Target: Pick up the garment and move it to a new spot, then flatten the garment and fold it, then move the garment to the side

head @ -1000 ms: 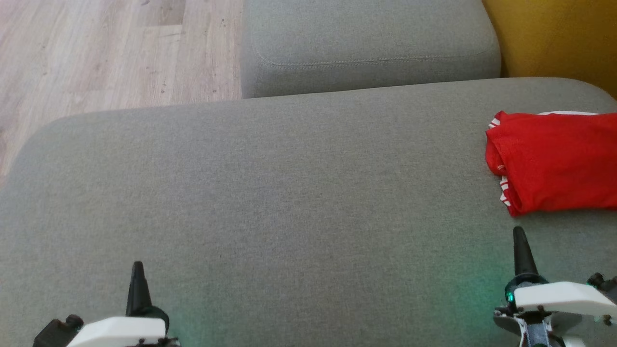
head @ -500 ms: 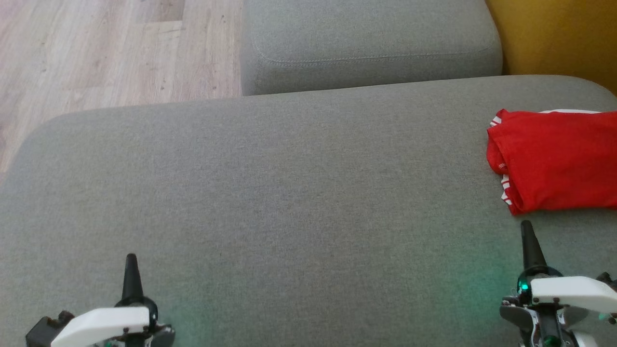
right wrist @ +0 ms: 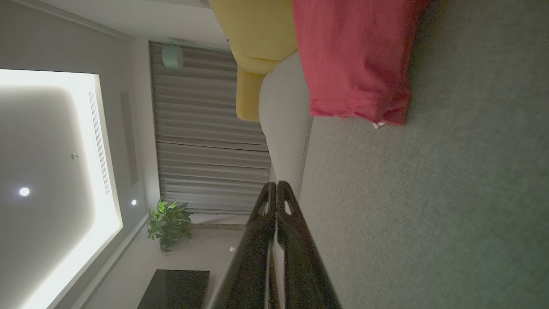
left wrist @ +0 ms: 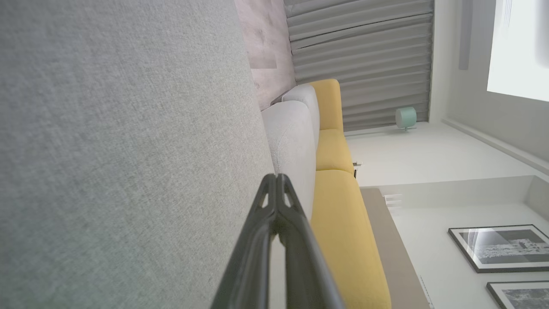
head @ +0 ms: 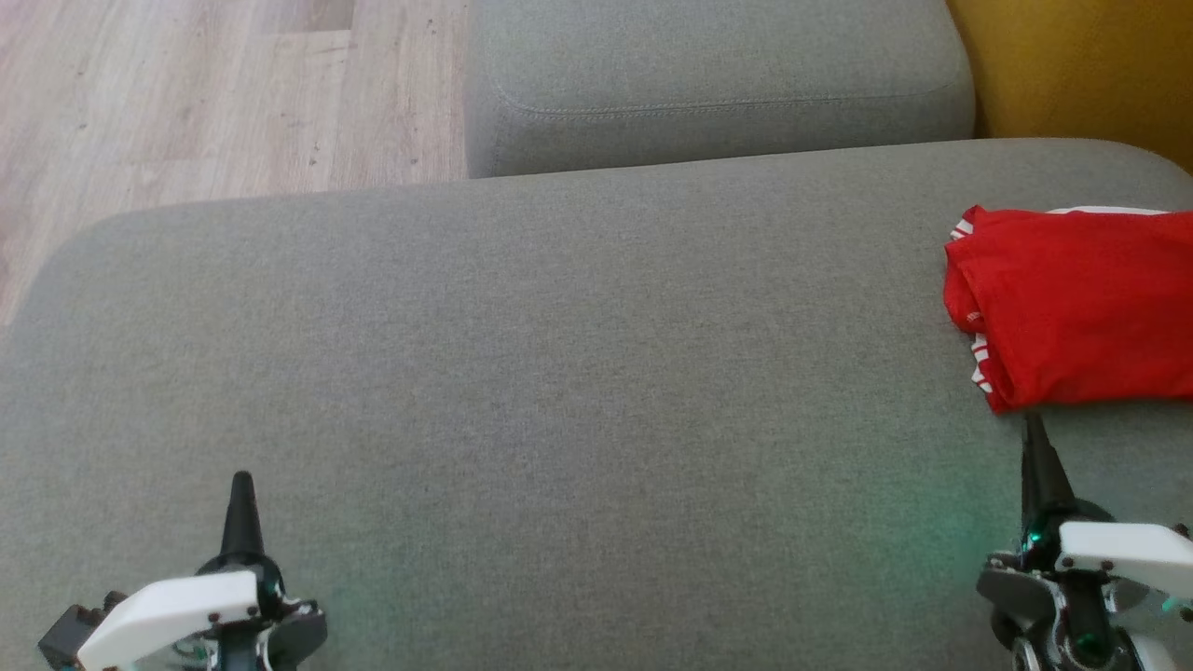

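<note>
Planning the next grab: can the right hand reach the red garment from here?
Probably yes: the right hand, shut, sits just short of the red garment, with just grey cushion between them.

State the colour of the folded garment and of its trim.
The garment is red with white striped trim at its edge; the head view shows it best.

Grey cushion [head: 559, 373] (fabric), folded red garment [head: 1072, 303] on it
</note>
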